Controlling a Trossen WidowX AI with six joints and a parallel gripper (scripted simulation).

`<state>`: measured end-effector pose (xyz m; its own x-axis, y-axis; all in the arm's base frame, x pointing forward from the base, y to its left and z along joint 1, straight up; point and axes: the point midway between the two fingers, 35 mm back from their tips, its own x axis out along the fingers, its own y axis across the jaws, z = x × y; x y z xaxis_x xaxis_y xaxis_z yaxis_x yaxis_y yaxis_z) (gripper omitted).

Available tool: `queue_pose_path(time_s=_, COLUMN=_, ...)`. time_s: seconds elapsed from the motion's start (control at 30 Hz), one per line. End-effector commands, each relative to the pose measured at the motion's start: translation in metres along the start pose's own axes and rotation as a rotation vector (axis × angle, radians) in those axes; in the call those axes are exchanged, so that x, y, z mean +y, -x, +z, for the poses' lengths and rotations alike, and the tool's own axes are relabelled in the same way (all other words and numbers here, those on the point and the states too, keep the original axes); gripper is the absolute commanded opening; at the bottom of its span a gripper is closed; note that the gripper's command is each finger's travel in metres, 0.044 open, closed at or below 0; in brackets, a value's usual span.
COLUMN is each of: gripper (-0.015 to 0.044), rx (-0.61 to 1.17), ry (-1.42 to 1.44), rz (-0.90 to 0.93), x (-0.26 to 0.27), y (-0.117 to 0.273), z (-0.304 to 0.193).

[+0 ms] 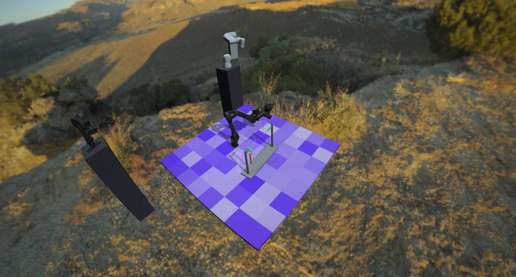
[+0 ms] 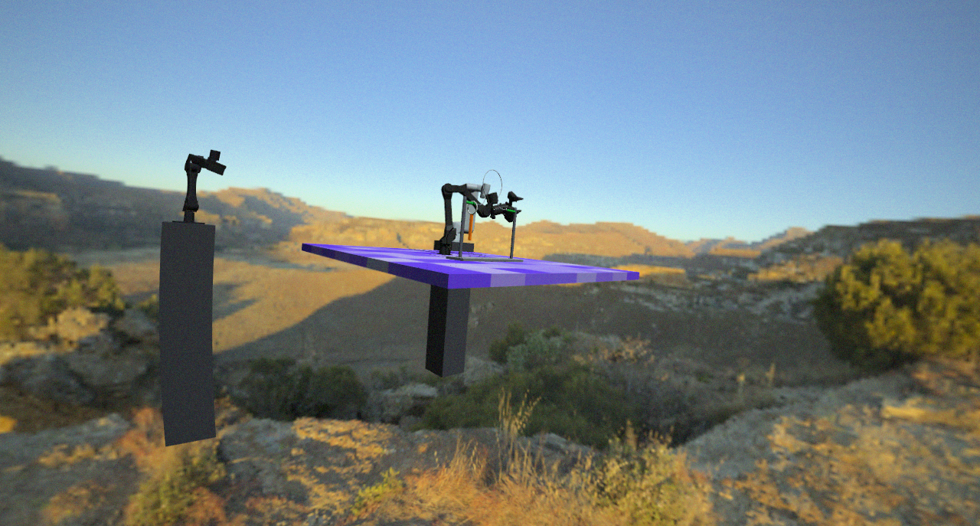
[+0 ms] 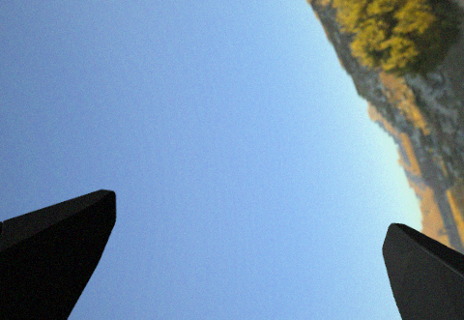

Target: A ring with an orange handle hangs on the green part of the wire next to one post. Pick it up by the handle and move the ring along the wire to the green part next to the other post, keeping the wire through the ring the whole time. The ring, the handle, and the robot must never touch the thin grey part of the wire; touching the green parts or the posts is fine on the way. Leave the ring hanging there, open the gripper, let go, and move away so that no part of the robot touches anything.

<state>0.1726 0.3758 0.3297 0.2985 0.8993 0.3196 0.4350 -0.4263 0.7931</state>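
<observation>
The ring [image 1: 249, 153] [image 2: 471, 208] hangs around the green part at the near post [image 1: 246, 162] [image 2: 462, 231]. Its orange handle [image 1: 250, 158] [image 2: 470, 227] points down beside that post. The thin grey wire [image 1: 254, 135] [image 2: 502, 181] curves from there to the green part [image 1: 269, 128] at the other post [image 1: 271, 138] [image 2: 513, 238]. My gripper [image 1: 271, 110] [image 2: 519, 204] [image 3: 251, 222] is open and empty, high near the top of this other post, away from the handle. Whether it touches the wire or green part cannot be told. The wrist view shows sky between the fingers, no ring.
The posts stand on a grey base plate [image 1: 266, 156] on the purple checkered table [image 1: 239, 205] [image 2: 411, 270]. My arm [image 1: 230, 127] [image 2: 448, 210] reaches over or past the wire. Two other arms stand on dark pillars [image 1: 115, 178] [image 1: 230, 91] off the table.
</observation>
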Motion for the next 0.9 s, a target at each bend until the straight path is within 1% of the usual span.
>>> queue_pose_path(time_s=0.0, gripper=0.0374, rx=-0.002, ry=0.002, rz=-0.001, x=0.0, y=0.0, z=0.001)
queue_pose_path(time_s=0.17, gripper=0.0243, rx=-0.051, ry=0.069, rz=-0.022, x=-0.002, y=0.003, z=0.022)
queue_pose_path(time_s=0.27, gripper=0.0164, rx=-0.073, ry=0.133, rz=-0.016, x=0.007, y=0.004, z=0.03)
queue_pose_path(time_s=0.57, gripper=0.016, rx=-0.156, ry=0.387, rz=0.051, x=0.062, y=0.009, z=0.047)
queue_pose_path(time_s=0.87, gripper=0.016, rx=-0.256, ry=0.646, rz=0.101, x=0.118, y=0.021, z=0.058)
